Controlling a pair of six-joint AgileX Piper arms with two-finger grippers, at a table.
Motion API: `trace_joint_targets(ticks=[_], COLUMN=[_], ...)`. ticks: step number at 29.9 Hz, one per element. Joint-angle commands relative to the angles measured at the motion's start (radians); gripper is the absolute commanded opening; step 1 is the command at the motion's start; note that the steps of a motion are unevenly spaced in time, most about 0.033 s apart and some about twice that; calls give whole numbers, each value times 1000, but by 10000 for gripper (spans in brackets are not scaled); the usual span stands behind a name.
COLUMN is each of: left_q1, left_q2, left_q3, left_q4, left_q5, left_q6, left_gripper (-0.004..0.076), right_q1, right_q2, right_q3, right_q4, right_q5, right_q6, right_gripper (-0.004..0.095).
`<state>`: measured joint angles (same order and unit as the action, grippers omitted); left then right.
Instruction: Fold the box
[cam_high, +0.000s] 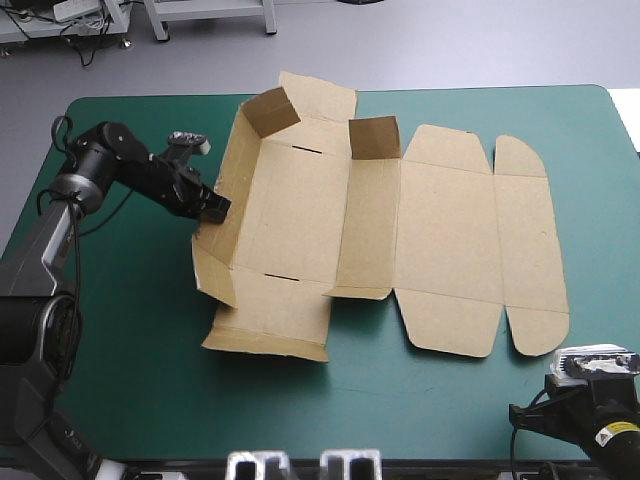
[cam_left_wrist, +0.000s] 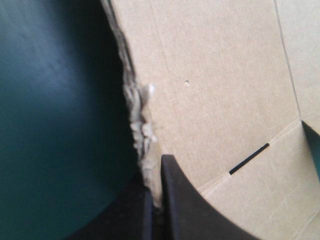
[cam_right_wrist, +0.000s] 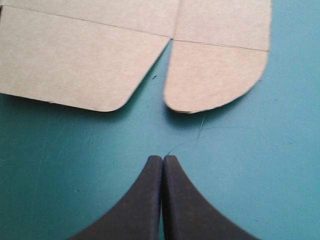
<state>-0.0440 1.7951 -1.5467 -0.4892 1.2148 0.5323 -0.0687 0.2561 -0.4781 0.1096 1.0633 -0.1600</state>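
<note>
- The teal-green surface (cam_high: 130, 330) has wide bare room on the left, along the near edge and at the right corner. The far edge is mostly bare.
- The box (cam_high: 440, 230) lies across the middle, its right half flat. On the left, the left wall (cam_high: 222, 215) is tilted up and two small flaps (cam_high: 375, 138) stand upright.
- The left jaws are all but closed on that wall's outer edge, the board pinched between the black fingers (cam_left_wrist: 185, 200).
- The right jaws are closed on nothing, low at the near right corner, just short of the rounded flap (cam_right_wrist: 215, 75).
- Risk: the pinched edge (cam_left_wrist: 142, 130) looks frayed, so a hard pull could likely tear it or let it slip.
- Risk: nothing pins the flat half, so pushing the wall inward may slide the whole sheet towards the right edge.
</note>
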Motion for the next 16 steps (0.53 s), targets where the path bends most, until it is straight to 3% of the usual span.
trace_joint_targets(ticks=[1,7,16], left_q1=[-94,-293,-520], left_q2=[-86,-87,-87], left_q3=[-178,-376,-406], left_q4=[143,374,701], left_q5=[87,83,-59], left_q6=[10,113,195], left_gripper=[-8,-8,-8], right_q1=[-4,-4,-4], right_q2=[17,17,19], right_q3=[-20,-22,-54], right_q4=[6,6,21], right_q5=[-49,-52,-67], right_q6=[-1,-5,-18], right_gripper=[-18,-18,-16])
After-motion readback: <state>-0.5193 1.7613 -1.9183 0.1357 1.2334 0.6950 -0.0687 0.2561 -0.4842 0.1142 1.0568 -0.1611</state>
